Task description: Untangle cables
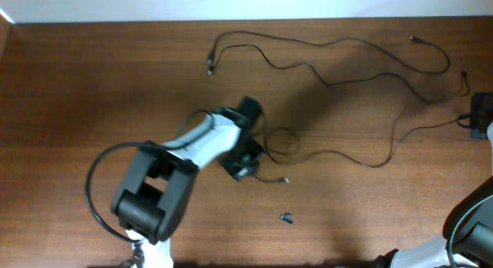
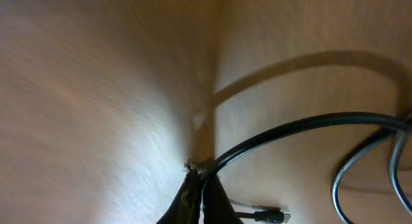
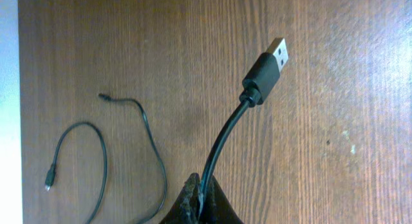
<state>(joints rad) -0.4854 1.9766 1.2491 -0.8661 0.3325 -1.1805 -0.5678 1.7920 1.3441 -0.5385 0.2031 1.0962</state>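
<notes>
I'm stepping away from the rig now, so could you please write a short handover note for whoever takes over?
The left gripper is shut on one of the cables near the middle of the table.
The right gripper is shut on a strand just below its USB plug, at the right edge.
The rest lies spread over the far and right side, with a loop beside the left gripper.
Done: both grips taken. Left: draw the strands apart; two cables on the far side already look separated.
</notes>
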